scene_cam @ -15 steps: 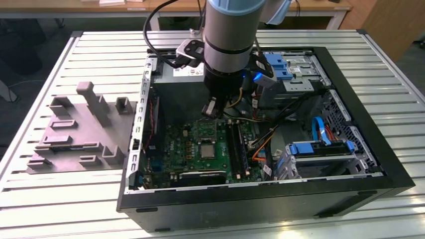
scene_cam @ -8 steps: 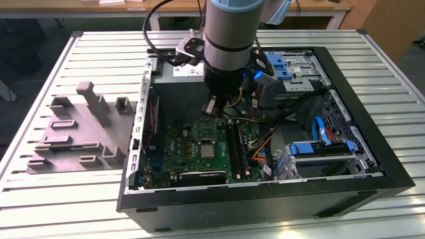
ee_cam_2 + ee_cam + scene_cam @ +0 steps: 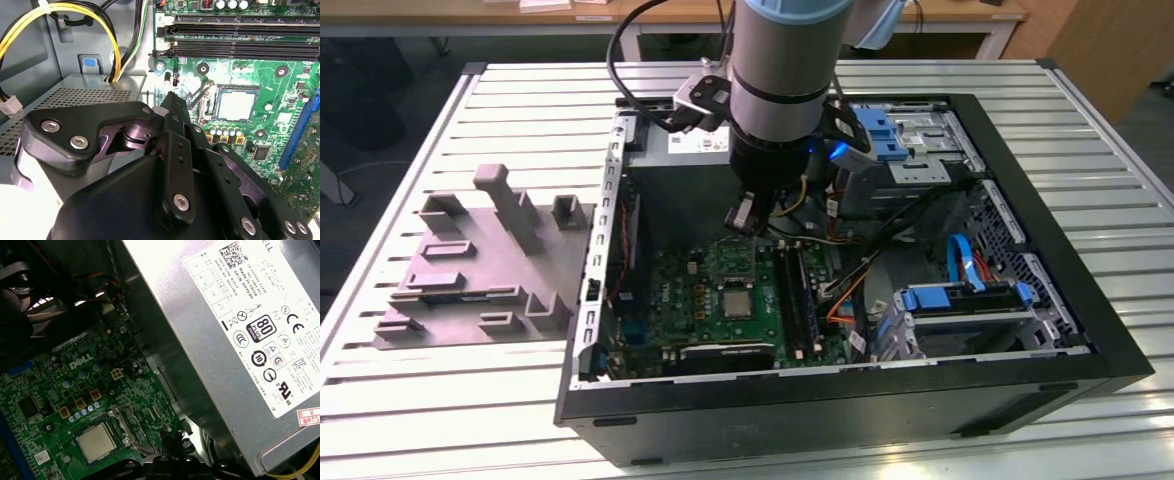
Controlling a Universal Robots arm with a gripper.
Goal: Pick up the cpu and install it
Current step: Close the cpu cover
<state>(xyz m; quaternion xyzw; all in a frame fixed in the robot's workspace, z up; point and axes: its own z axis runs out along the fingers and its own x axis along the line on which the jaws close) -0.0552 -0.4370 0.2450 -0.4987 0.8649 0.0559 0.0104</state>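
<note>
A Universal Robots arm reaches into an open desktop computer case lying on its side on a slatted aluminium table, its gripper poised above the green motherboard. The cpu, a pale silvery square, already sits in its socket on the board, also visible in the first wrist view, with the socket's metal retention frame swung open beside it, presumably so the chip could be laid in from above. In the second wrist view the gripper's black fingers appear drawn together with nothing between them, hanging apart from the chip. The grey power supply crowds one side of the approach, its yellow and black cables looping close to the gripper. Memory slots run just beyond the socket. On the table at the exterior view's left rests a grey moulded plastic tray.
</note>
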